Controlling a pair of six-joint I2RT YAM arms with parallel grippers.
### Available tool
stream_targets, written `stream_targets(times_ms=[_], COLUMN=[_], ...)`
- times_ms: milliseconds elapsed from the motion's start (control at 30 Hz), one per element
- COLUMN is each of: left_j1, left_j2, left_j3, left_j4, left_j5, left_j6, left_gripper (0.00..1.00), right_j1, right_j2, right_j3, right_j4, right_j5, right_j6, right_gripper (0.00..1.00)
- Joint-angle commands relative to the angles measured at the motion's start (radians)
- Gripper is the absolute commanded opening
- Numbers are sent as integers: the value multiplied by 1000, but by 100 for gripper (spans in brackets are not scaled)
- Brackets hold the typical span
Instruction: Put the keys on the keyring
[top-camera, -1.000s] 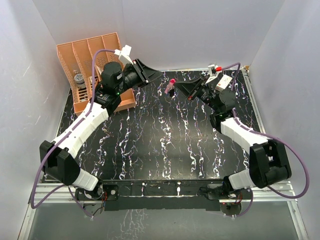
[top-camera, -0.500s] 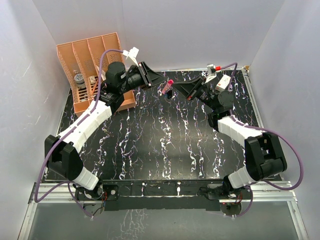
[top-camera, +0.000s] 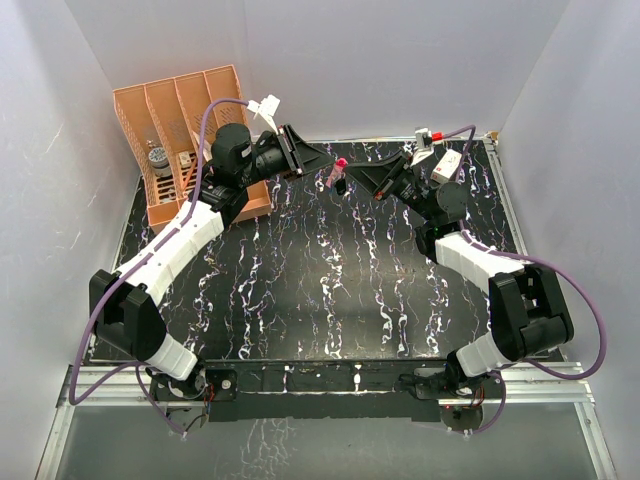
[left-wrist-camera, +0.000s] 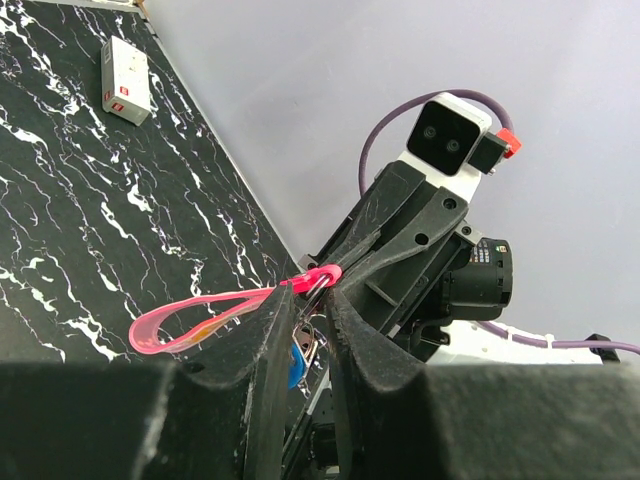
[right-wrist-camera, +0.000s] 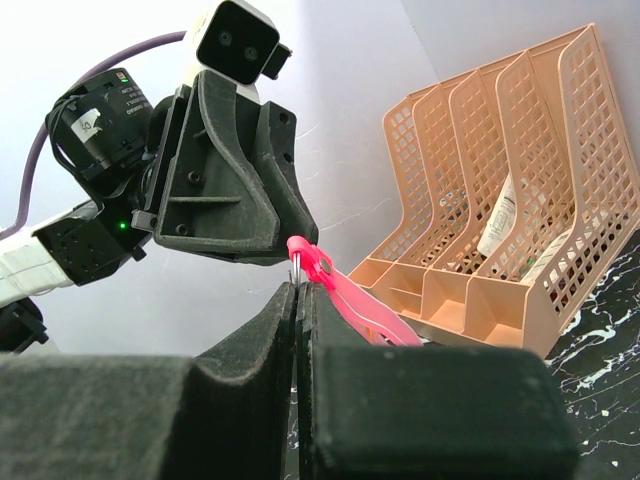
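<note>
Item inspected: the keyring, a thin pink strap loop with a small pink clip at one end. It is held in the air above the far side of the black marbled table, between the two grippers. The strap trails out sideways from the clip. Below the clip hang the blue key and a dark key, close together. The join between keys and ring is too small to make out.

Right gripper: fingers pressed together, clamped on the keyring at its clip end. The arm reaches forward and inward, with the fingers pointing toward the left gripper.

Left gripper: the arm is extended past the orange file rack, fingers pointing at the right gripper, tips just beside the clip. The left wrist view shows a narrow gap between the fingers, with the keys showing in that gap. Whether the fingers pinch a key or merely flank it cannot be determined.
</note>
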Motion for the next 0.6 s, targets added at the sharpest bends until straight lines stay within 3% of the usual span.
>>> stream_targets(times_ms=[0,567], left_j1=[7,7], left_j2=[-8,22], left_j3=[32,40], left_j4=[10,33], left_j5=[34,64], left_j6=[9,0], left_gripper=[19,19], right_j1=[-5,-5], right_j2=[-4,8], right_j3=[27,38], right_j4=[41,50], right_j5=[20,9], right_j6=[-3,9], right_gripper=[0,0])
